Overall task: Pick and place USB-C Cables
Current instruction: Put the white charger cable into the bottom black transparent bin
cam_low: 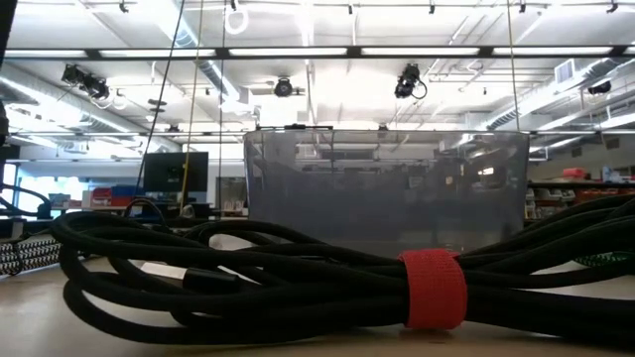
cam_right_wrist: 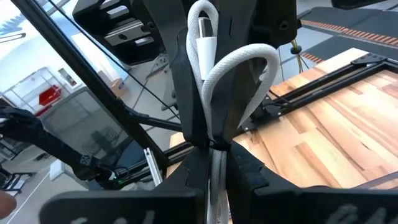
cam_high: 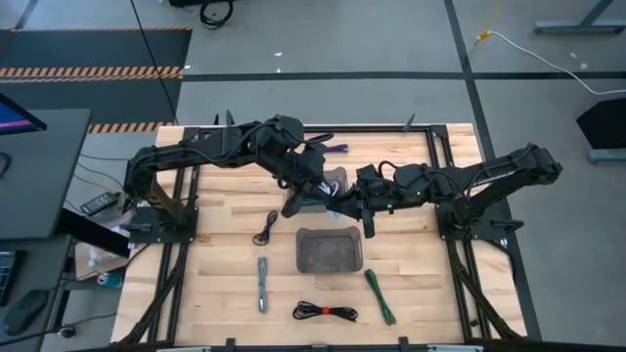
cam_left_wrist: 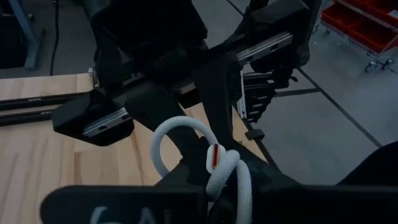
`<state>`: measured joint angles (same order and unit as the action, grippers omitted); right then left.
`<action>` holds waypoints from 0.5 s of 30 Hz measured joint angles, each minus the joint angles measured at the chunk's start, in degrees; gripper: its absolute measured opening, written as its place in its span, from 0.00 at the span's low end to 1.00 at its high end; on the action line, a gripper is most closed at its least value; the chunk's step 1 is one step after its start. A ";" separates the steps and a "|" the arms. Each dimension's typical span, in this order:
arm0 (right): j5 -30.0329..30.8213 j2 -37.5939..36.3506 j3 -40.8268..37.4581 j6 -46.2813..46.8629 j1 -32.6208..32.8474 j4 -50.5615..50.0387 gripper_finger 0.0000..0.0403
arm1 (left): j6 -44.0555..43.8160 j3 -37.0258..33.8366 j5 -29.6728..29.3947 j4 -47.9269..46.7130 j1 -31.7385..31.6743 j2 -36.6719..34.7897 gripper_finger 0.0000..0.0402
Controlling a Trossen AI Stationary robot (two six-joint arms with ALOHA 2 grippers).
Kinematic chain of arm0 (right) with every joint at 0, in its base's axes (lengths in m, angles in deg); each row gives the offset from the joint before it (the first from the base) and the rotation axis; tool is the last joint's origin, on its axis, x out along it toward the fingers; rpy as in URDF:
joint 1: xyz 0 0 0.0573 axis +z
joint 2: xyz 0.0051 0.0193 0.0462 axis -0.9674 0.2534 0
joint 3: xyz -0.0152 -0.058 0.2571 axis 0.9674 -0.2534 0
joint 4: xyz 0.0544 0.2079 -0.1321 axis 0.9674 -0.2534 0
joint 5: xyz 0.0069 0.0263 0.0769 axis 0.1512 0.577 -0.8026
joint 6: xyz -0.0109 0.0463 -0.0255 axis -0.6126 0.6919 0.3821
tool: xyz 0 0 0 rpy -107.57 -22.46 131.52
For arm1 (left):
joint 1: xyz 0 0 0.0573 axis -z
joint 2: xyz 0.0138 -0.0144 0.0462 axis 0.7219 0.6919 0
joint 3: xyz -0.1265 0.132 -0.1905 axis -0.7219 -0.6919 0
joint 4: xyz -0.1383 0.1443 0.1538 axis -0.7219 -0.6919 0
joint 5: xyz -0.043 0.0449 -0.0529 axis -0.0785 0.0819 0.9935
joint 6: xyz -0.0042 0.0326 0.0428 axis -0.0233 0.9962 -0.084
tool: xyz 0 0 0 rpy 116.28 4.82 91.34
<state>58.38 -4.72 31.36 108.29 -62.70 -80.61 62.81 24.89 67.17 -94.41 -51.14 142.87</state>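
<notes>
From above, left gripper (cam_high: 299, 202) and right gripper (cam_high: 342, 202) meeting just beyond the bin (cam_high: 330, 250) at mid-desk (cam_high: 225, 284), with black cable (cam_high: 266, 228), grey cable (cam_high: 262, 284), black-and-red cable (cam_high: 325, 312) and green cable (cam_high: 380, 295) lying around the bin. At desk level, black-and-red cable (cam_low: 298, 278) in front of the bin (cam_low: 387, 188). Through the wrist cameras, white cable (cam_left_wrist: 214, 165) (cam_right_wrist: 214, 74) pinched by both grippers, each clamped tight on it, above the desk.

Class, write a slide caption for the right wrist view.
Both claws pinch one white cable above the table.
</notes>
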 joint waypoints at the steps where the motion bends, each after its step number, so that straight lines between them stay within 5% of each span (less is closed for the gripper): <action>1: -0.13 0.00 0.00 0.02 0.00 -0.10 0.08 | 0.03 0.00 -0.05 -0.18 0.00 0.00 0.08; 5: -0.38 0.02 0.00 0.18 0.00 -0.13 0.10 | 1.01 0.06 -0.63 -1.33 0.41 0.00 0.08; 15: -0.42 0.00 -0.15 2.74 0.00 5.91 0.46 | 2.15 0.21 -0.46 -2.88 -0.09 -0.99 0.08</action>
<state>57.96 -4.72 31.20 111.03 -62.70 -74.70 64.96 25.10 66.71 -97.29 -51.23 141.88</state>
